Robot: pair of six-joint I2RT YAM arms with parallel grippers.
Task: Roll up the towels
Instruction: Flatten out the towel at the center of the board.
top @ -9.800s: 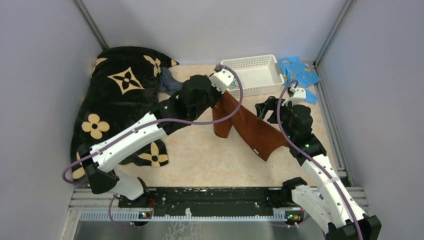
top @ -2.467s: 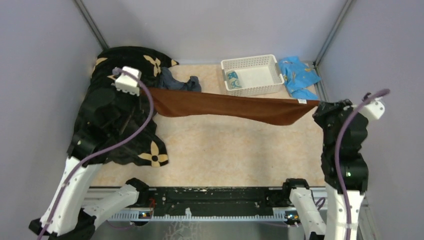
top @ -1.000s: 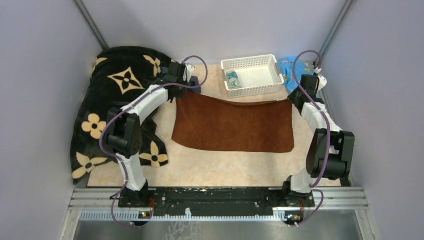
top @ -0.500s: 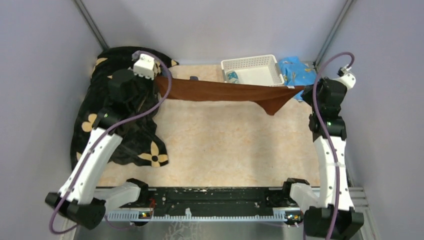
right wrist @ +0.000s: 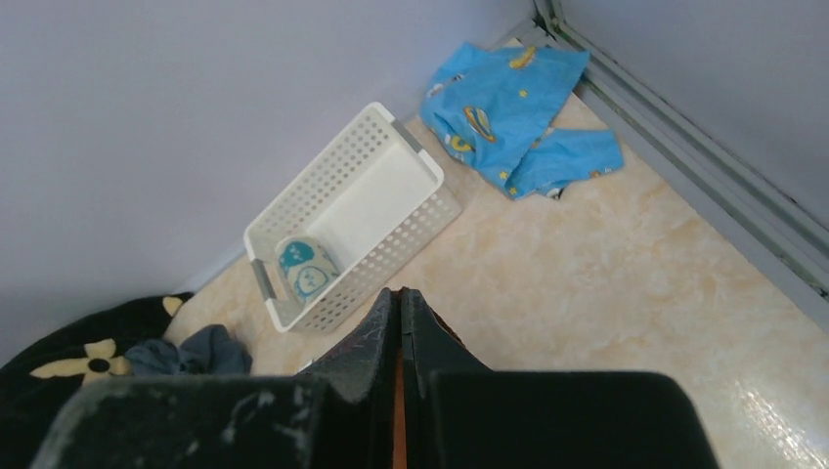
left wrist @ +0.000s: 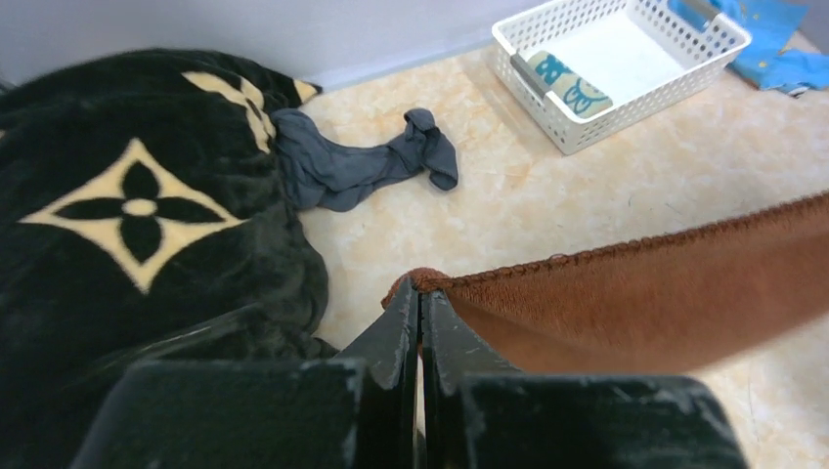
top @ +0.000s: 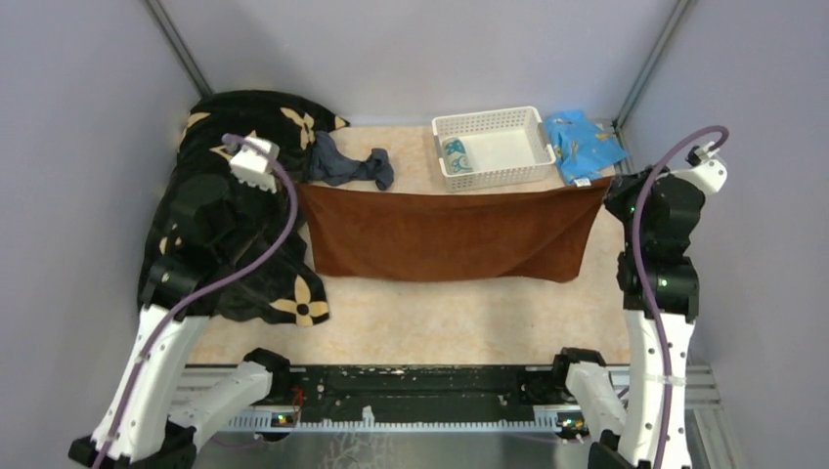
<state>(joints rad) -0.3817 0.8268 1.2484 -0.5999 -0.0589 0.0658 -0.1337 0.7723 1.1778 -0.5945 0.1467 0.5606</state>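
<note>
Towels are seen in three places. The rust-brown towel [top: 445, 234] is held up between the two arms, spread wide, with its top edge pulled into a nearly straight line and the rest hanging down as a flat sheet over the middle of the table [top: 440, 313]. Whether its lower edge touches the table cannot be told. Its top left corner is pinched in the left gripper [left wrist: 418, 298], whose jaws are pressed together on the hem. Its top right corner is clamped in the right gripper [right wrist: 399, 303], where only a thin rust strip is seen between the closed fingers. The white basket [top: 533, 122] is set at the far side of the table, close to the back wall, beyond the hanging towel and apart from it. The teal-and-white towel [top: 455, 154] is lodged inside it as a small roll against the left end wall, and it is the one thing seen in the basket. The light-blue cloth [top: 585, 145] is crumpled on the table just beside the basket's right wall, with a narrow gap shown between them in the right wrist view. The dark slate towel [top: 347, 166] is left bunched and unrolled on the table at the far left, well apart from the basket, with one end lying against the black blanket [left wrist: 137, 225] heaped along the left side.
</note>
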